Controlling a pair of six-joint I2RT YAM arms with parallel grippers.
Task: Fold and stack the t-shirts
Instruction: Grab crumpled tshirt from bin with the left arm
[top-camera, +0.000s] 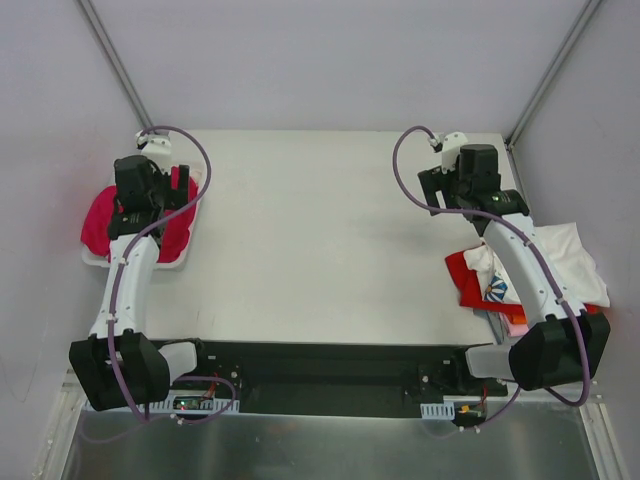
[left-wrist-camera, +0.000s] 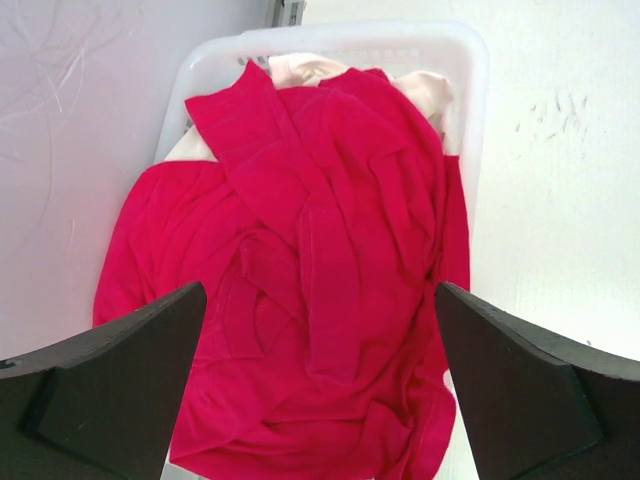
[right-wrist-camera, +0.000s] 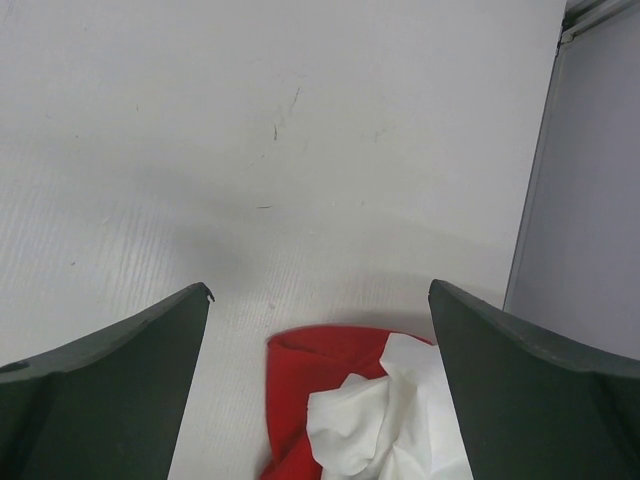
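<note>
A crumpled crimson-magenta t-shirt (left-wrist-camera: 330, 260) fills the white plastic basket (left-wrist-camera: 470, 70) at the table's left edge; it also shows in the top view (top-camera: 100, 222). A pale shirt (left-wrist-camera: 420, 90) lies under it. My left gripper (left-wrist-camera: 320, 400) hangs open above this shirt, holding nothing; it is over the basket in the top view (top-camera: 150, 195). At the right edge lies a heap with a white printed t-shirt (top-camera: 560, 260) over a red one (top-camera: 462, 272), plus orange and pink cloth. My right gripper (right-wrist-camera: 320, 390) is open and empty above the heap's far end, where the red shirt (right-wrist-camera: 310, 360) and white shirt (right-wrist-camera: 390, 420) show.
The white table (top-camera: 330, 240) spreads between basket and heap. Grey walls with metal posts (top-camera: 545, 90) close in the back corners. A wall panel (right-wrist-camera: 590, 200) stands close right of my right gripper. The dark base rail (top-camera: 330, 375) runs along the near edge.
</note>
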